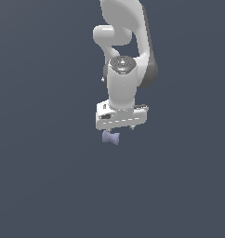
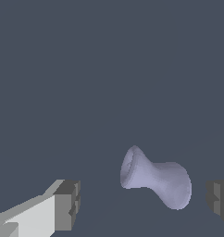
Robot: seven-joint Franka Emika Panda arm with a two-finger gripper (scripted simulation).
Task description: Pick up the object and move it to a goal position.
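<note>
The claw (image 2: 141,201) hides its fingertips in the exterior view, and the object (image 1: 110,137) is perhaps partly covered

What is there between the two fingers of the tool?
The object lies between the fingers, touching neither; the wrist view shows bare gaps on both sides. In the exterior view, it sits just under the tool.

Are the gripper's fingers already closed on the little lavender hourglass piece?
No. In the wrist view the fingers stand apart with open gaps on both sides of the hourglass piece, neither one touching it.
</note>
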